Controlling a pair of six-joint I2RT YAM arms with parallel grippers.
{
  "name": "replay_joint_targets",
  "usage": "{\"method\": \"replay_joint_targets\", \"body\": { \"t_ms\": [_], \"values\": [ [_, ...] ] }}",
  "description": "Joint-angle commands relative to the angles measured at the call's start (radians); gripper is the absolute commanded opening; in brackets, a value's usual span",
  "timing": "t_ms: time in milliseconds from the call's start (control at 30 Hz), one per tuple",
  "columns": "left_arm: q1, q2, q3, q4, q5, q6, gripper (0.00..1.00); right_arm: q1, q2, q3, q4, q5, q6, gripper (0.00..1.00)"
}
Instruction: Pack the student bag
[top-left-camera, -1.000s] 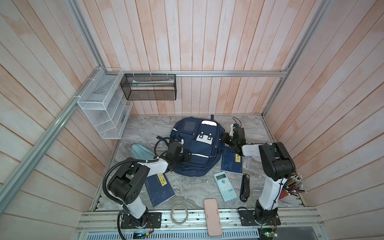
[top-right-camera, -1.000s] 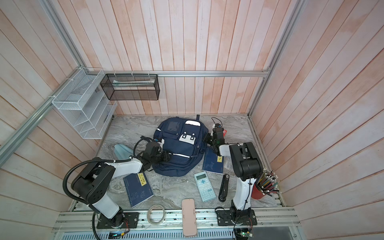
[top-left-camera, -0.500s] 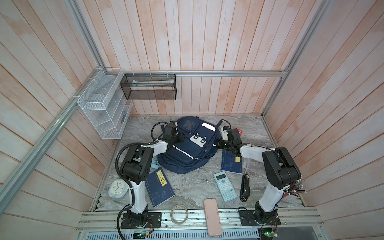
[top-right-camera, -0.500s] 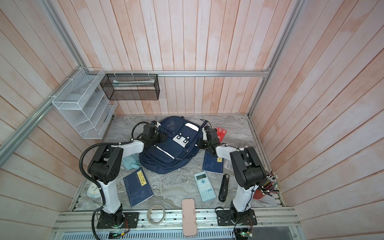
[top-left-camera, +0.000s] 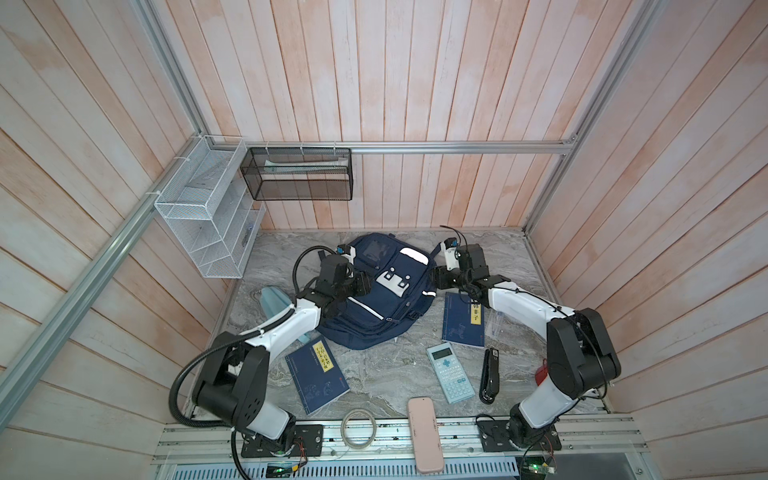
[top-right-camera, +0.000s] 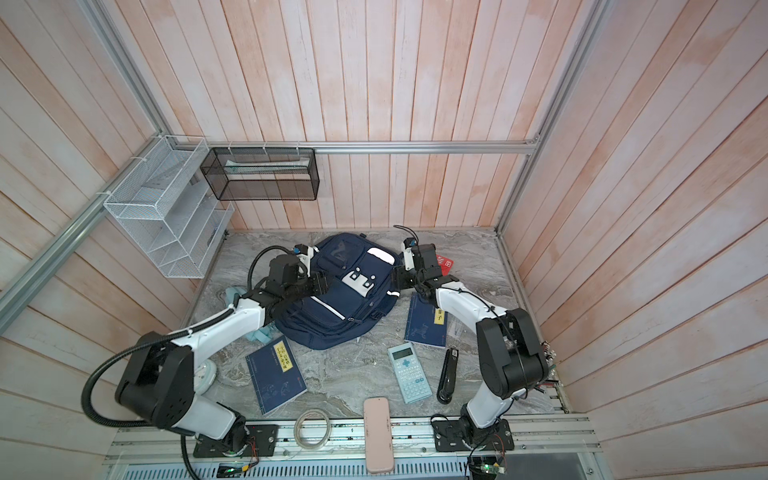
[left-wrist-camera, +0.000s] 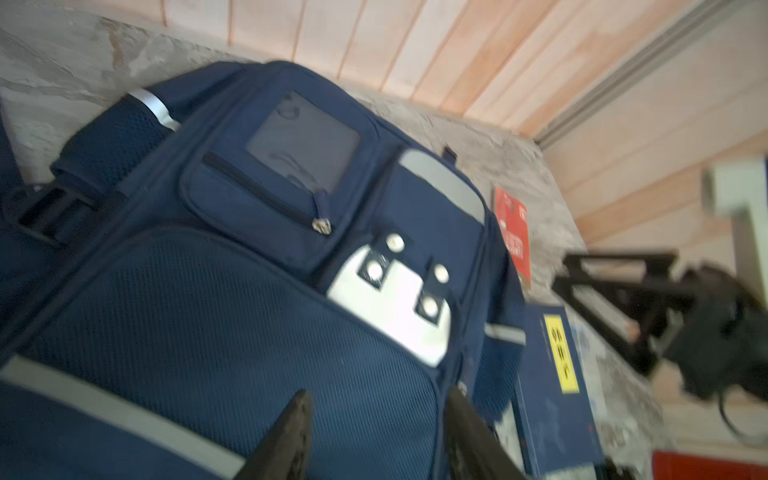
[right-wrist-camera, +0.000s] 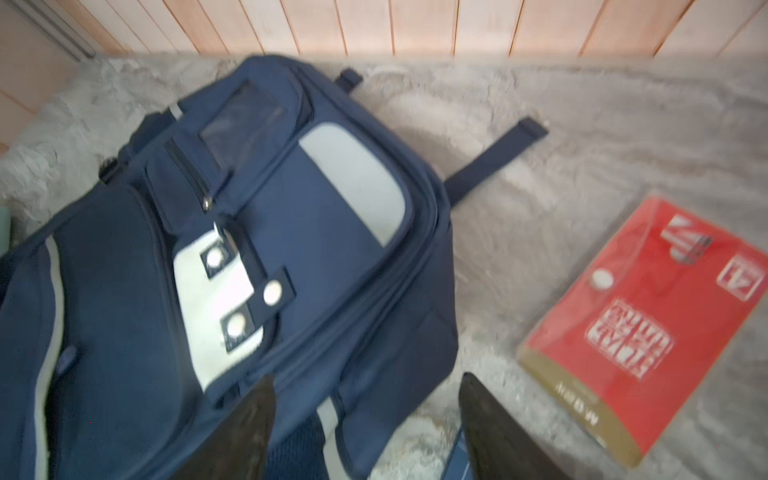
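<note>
The student bag (top-left-camera: 374, 316) lies front-up on the desk (top-left-camera: 374, 374), flanked by the two tools.
We see the left tool (left-wrist-camera: 378, 395) with its fingers apart and nothing pinched, poised over the bag's mesh front panel. The right tool (right-wrist-camera: 365, 382) stands at the bag's opposite edge, spread wide and gripping nothing, with the bag's side and bare desk showing in its gap. A red packet (right-wrist-camera: 644, 320) lies on the far side of that tool from the bag, and a blue book (top-left-camera: 463, 320) rests just beside its arm.
</note>
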Motion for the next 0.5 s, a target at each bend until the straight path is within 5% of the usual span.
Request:
{"method": "replay_joint_targets", "body": {
  "t_ms": [0, 267, 333, 467],
  "values": [
    [-0.058, -0.085, -0.128, -0.135, -0.046, -0.046, 0.47, -0.026, 0.108, 0.111, -0.041, 0.025, 0.025, 0.77],
    [-0.073, 0.001, -0.292, 0.055, -0.035, -0.076, 0.44, -0.09, 0.376, 0.336, -0.07, -0.278, -0.012, 0.76],
    [-0.043, 0.087, -0.276, 0.125, -0.01, -0.062, 0.43, -0.094, 0.418, 0.366, -0.092, -0.336, -0.021, 0.66],
    [0.005, 0.267, -0.194, 0.205, 0.023, -0.033, 0.38, -0.145, 0.429, 0.306, -0.047, -0.435, 0.054, 0.26]
  ]
}}
